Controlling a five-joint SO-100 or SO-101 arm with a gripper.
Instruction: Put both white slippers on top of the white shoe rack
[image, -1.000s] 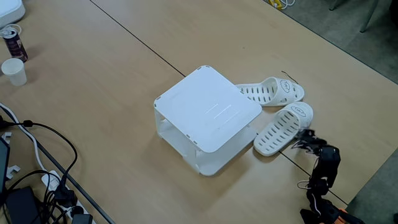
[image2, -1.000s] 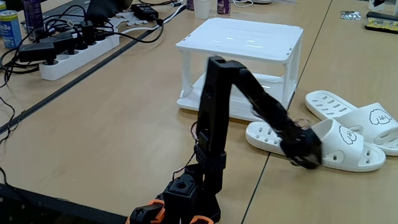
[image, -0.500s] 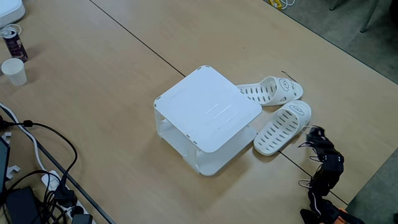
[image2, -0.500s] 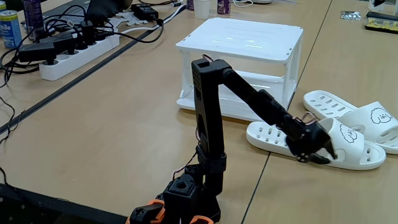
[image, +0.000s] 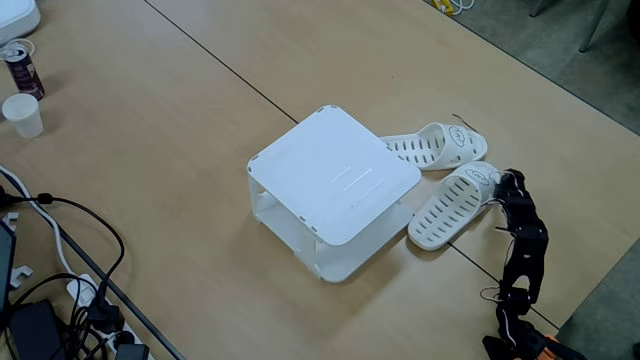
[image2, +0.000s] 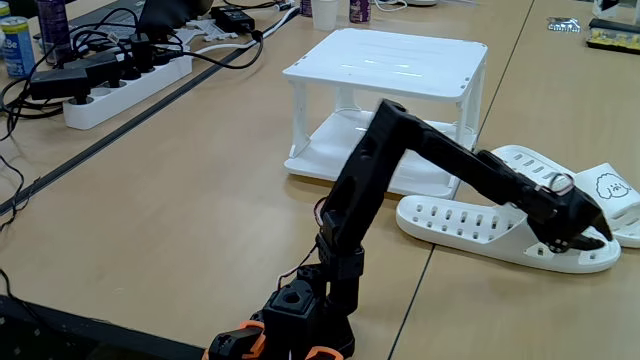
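Black arm (image2: 440, 160) outstretched, tool (image2: 590, 238) low

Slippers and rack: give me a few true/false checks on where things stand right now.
1. Both white slippers lie on the table beside the white shoe rack. True.
2. One slipper already sits on the rack's top. False: the top is bare.
3. The gripper is at the strap end of the nearer slipper. True.
4. The gripper has lifted that slipper off the table. False: its sole rests flat on the table.
5. The rack lies tipped on its side. False: it stands upright.
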